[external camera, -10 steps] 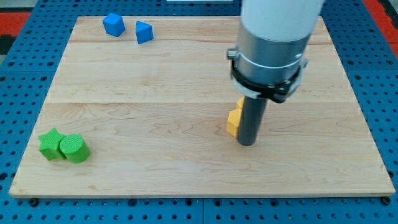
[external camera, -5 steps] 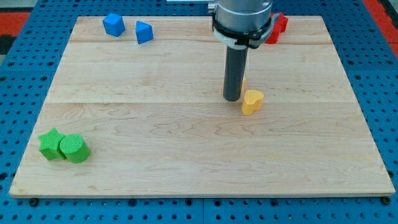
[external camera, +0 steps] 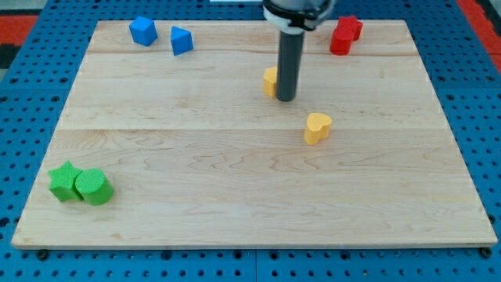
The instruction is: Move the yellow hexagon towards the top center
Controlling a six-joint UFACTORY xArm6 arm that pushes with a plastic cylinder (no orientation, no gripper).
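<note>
Peeking out from behind the dark rod, the yellow hexagon [external camera: 270,81] sits in the upper middle of the desk [external camera: 235,188], only its left part showing, so the shape is hard to confirm. My tip [external camera: 286,99] is planted right against that block's right side, touching or as good as touching it. No claw on this arm, just the straight rod, so nothing released or clenched to report.

Down and to the view's right, well clear of the tip, lies a yellow heart [external camera: 317,128] on its own. Up at the view's top right, two red blocks [external camera: 343,34] huddle together, shapes unclear from here. Swing over to the view's top left: a blue block [external camera: 143,30], shape hard to call, and just beside it a blue triangular block [external camera: 181,40], the two close but apart. Way down at the view's bottom left, a green star [external camera: 63,181] and a green cylinder [external camera: 93,187] press against each other near the desk's edge.
</note>
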